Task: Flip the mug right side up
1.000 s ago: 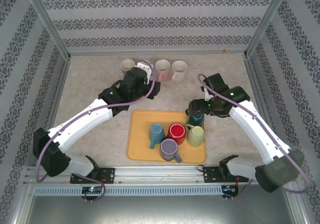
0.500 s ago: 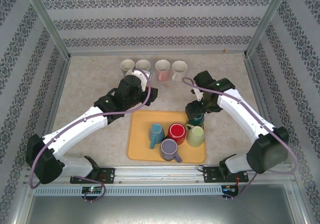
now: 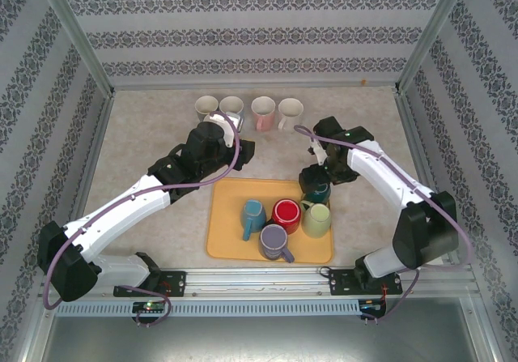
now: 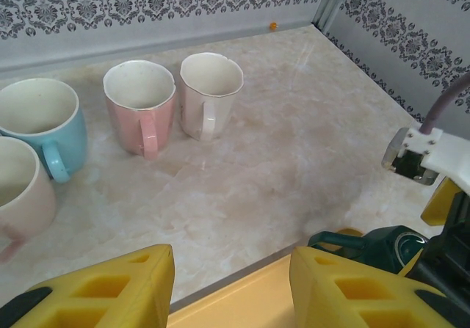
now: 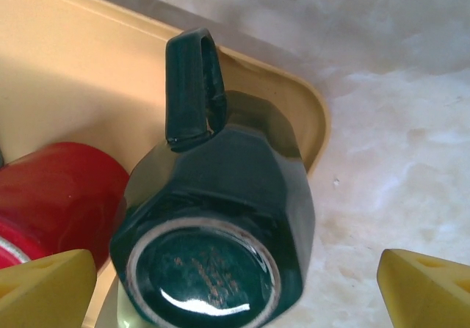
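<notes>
Okay, nearest you is the yellow tray (image 3: pixel 231 244). Your target, the dark green mug (image 5: pixel 220 218), sits bottom-up at its far right corner, just beside the red mug (image 5: pixel 51 188). Your right gripper (image 5: pixel 235 280) hangs above it, fingers spread wide on either side, gripping nothing. Step in hand looks like lining up the grasp. Next you'd likely need to drop, close on the body, lift and roll it over. Left gripper (image 4: pixel 231 284), fingers partly apart and empty, hovers at the tray's far edge. Upright mugs (image 4: pixel 139 104) line the back.
</notes>
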`<state>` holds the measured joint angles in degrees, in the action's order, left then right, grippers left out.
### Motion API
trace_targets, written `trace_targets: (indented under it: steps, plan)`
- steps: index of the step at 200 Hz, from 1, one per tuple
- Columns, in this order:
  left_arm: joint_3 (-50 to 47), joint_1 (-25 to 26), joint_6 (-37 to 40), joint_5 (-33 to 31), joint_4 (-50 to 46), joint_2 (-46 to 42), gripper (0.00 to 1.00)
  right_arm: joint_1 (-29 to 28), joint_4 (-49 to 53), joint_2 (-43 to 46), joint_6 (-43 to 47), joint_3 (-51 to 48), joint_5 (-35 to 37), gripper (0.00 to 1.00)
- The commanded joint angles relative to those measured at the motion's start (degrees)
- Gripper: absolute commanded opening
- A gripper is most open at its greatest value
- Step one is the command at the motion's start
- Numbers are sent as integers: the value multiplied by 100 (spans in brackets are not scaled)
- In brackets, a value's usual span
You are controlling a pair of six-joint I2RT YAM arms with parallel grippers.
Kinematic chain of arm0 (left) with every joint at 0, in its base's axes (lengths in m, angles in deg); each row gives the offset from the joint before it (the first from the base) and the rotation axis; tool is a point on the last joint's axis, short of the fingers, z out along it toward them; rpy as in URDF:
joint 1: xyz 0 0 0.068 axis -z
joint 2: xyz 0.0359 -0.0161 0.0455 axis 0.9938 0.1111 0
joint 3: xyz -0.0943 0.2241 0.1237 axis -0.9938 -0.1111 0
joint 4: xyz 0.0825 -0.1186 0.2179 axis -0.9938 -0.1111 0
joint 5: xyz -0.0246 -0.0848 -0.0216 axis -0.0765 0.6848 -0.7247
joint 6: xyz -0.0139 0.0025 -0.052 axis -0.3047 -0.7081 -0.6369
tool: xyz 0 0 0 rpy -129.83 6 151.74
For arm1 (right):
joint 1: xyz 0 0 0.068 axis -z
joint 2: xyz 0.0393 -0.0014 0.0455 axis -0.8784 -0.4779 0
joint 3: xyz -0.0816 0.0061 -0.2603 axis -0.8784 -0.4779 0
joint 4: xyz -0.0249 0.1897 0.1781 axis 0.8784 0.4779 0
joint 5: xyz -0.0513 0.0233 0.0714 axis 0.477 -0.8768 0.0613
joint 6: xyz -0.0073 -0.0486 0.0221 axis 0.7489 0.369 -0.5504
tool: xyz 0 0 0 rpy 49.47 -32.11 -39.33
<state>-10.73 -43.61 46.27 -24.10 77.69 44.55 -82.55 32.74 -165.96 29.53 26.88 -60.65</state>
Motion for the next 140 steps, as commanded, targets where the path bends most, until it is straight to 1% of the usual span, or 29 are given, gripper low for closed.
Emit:
trace_targets:
  steps: [1, 60, 101, 109, 140]
  plan:
    - [-73, -44, 66, -78, 230, -174, 47, 5, -176, -101, -78, -216, -230, 98]
    - [-90, -55, 98, -123, 243, -176, 46, -30, -257, -375, -132, -214, -142, 98]
    - [-98, -54, 125, -167, 254, -183, 47, -34, -279, -606, -144, -169, -198, 92]
    - [-93, -55, 132, -167, 254, -183, 47, -36, -279, -638, -148, -159, -203, 90]
    - [-103, -64, 142, -208, 259, -199, 48, -46, -239, -669, -152, -105, -179, 72]
